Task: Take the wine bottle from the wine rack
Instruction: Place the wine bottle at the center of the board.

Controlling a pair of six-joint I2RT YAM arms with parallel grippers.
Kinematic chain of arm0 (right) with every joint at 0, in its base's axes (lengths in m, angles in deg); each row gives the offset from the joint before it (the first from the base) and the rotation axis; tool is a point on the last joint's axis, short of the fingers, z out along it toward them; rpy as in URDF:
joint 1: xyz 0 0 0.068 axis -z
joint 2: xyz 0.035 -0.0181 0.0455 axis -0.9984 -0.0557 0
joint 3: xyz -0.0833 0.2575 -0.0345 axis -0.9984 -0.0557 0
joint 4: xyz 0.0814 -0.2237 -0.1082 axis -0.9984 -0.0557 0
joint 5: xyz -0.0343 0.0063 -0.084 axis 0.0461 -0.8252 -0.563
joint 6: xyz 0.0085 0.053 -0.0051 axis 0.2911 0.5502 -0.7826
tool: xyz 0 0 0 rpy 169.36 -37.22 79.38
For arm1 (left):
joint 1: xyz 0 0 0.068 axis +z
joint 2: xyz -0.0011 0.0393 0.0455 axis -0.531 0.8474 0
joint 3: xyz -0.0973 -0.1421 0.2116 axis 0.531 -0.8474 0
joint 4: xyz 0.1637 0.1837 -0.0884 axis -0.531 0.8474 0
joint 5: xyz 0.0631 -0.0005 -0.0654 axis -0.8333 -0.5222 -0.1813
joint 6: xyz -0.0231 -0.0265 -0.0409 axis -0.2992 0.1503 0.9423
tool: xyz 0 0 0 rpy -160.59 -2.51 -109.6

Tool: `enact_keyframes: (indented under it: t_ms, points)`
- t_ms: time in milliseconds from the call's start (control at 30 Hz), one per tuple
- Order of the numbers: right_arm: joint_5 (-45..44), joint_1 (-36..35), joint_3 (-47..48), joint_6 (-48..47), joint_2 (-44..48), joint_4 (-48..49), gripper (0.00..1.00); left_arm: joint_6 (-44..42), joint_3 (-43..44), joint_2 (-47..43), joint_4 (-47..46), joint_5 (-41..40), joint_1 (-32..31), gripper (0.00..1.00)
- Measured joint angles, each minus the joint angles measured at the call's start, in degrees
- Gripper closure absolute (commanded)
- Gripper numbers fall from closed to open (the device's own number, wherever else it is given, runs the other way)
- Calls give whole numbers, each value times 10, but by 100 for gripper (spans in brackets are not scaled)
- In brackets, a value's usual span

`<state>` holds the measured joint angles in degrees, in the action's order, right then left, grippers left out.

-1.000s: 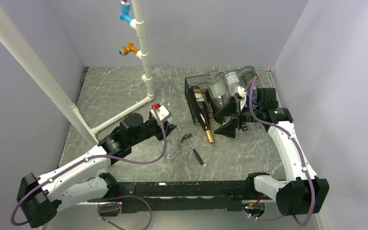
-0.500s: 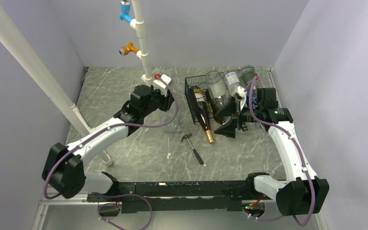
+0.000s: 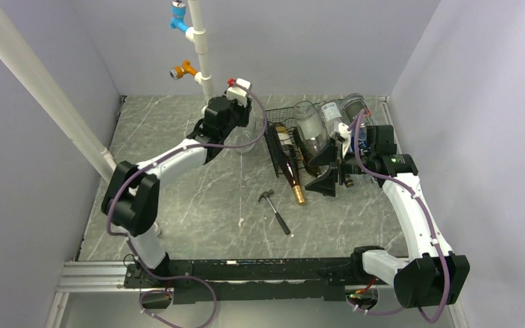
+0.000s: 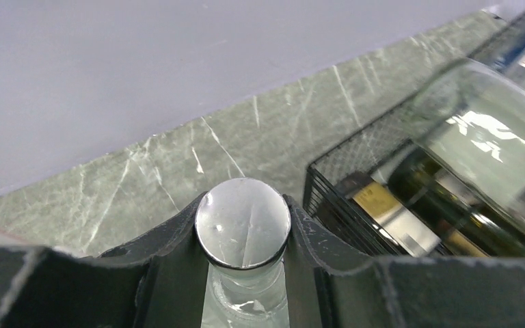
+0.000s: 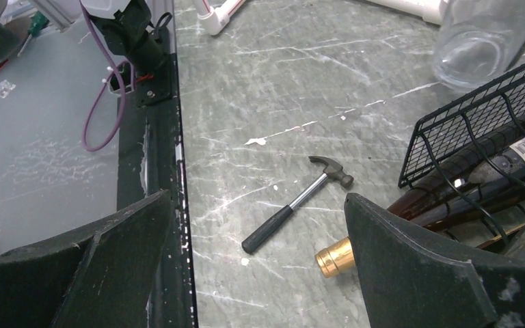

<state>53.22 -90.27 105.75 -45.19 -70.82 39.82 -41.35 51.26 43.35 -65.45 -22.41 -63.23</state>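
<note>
on my far left a white plastic pipe frame [image 3: 202, 61] stands on the grey marbled tabletop [image 3: 171, 137]. next over, my left gripper [image 4: 243, 236] is clamped tight on the neck of an upright clear glass bottle [image 4: 243, 217], one finger pressed to each side just under its round stopper. that bottle is off the black wire-mesh wine rack [image 5: 465, 130] and just beside the rack's left wall. i cannot tell whether its base rests on the tabletop. nearer to me, apart from everything else, lies a small steel hammer with a black handle [image 3: 274, 210]. inside the rack a dark brown wine bottle [image 3: 289, 167] lies on the lower tier, with its gold-capped neck poking out of the near end. more clear bottles [image 3: 307, 126] lie side by side on the tier above. at the rack's near end my right gripper [image 5: 258, 198] hangs with its jaws spread wide and nothing between them.
</note>
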Motion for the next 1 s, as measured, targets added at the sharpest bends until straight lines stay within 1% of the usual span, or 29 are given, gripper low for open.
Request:
enact_keyframes:
  t_ms: [167,600,667,733,767,933,1000]
  points:
    - [-5,-1,0,2,0,4,0,-11,58,71,-21,-31,10,100]
    - [-13,-9,0,4,0,9,0,-19,151,178,-56,-66,21,99]
    - [-15,-11,0,5,0,10,0,-19,159,187,-63,-71,23,87]
    - [-16,-12,0,5,0,10,0,-17,162,192,-67,-74,25,81]
    - [-16,-12,0,4,0,10,0,-17,162,192,-68,-76,26,76]
    - [-17,-13,0,4,1,12,0,-11,162,192,-68,-81,27,43]
    - [-19,-13,0,4,1,12,0,-10,162,191,-79,-83,28,35]
